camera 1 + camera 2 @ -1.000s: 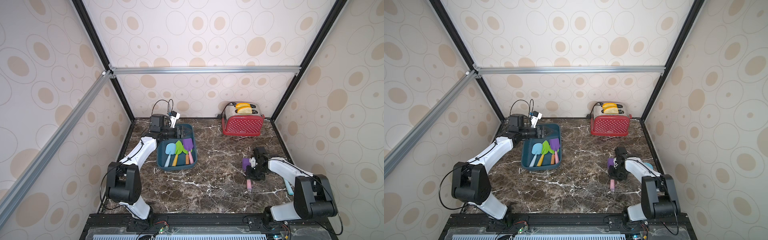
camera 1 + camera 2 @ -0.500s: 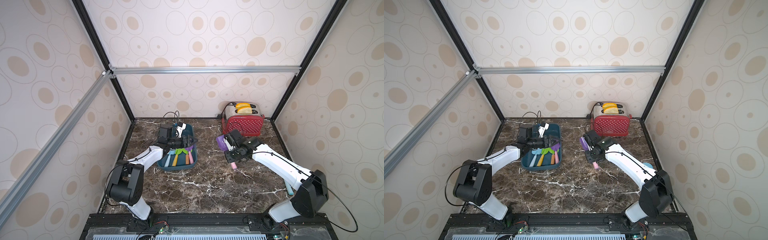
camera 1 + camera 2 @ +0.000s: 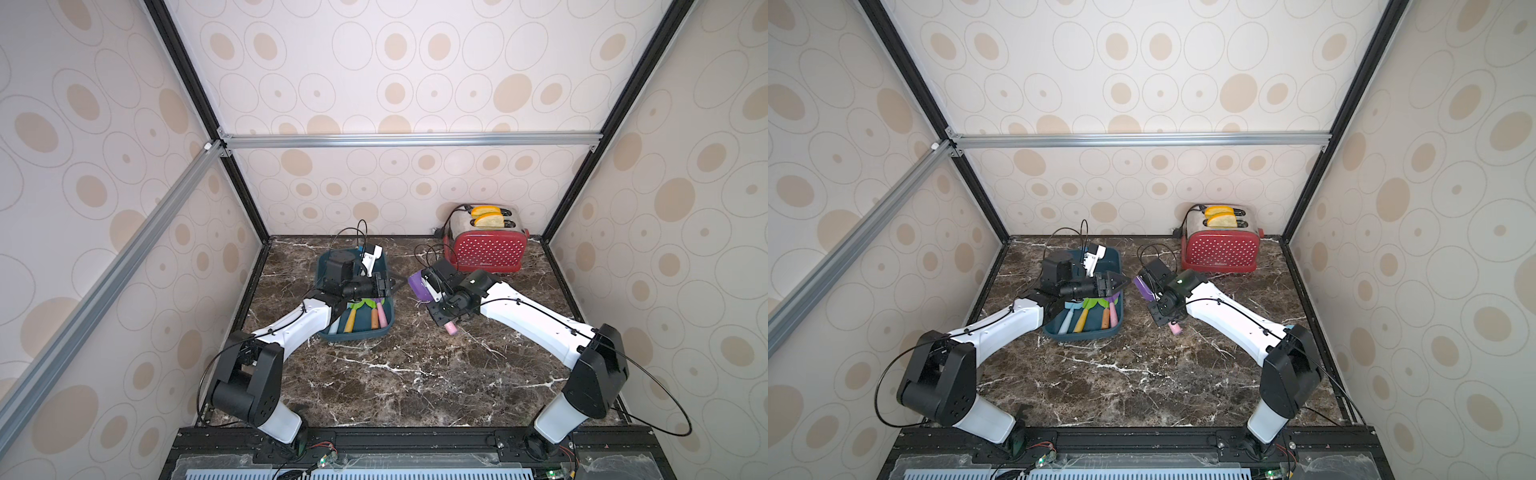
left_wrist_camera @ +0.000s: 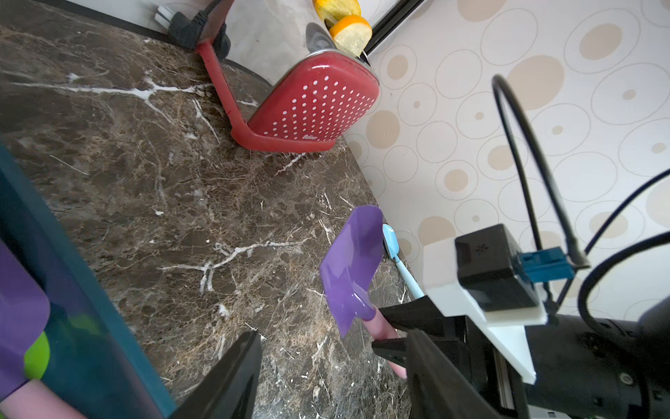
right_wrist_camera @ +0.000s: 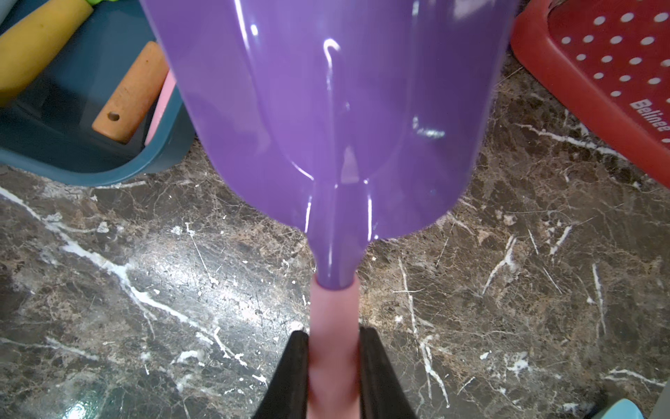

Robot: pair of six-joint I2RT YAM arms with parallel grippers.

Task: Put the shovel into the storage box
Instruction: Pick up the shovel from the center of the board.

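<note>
The right fingers (image 5: 293,377) clenched the pink handle of the shovel (image 5: 326,109), held above the counter (image 3: 415,374) just right of the storage box (image 3: 361,334), having travelled from the near right. The left fingers (image 4: 232,373), released and empty, had shifted over the box's right rim.

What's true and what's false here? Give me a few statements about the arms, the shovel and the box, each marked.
The right gripper is shut on the purple shovel's pink handle. True.
The purple shovel lies inside the storage box. False: it is held over the marble table, beside the box.
The storage box is empty. False: toy shovels lie in it.
The toaster has bread in its slots. True.
The left gripper holds a shovel. False: it is open and empty.
</note>
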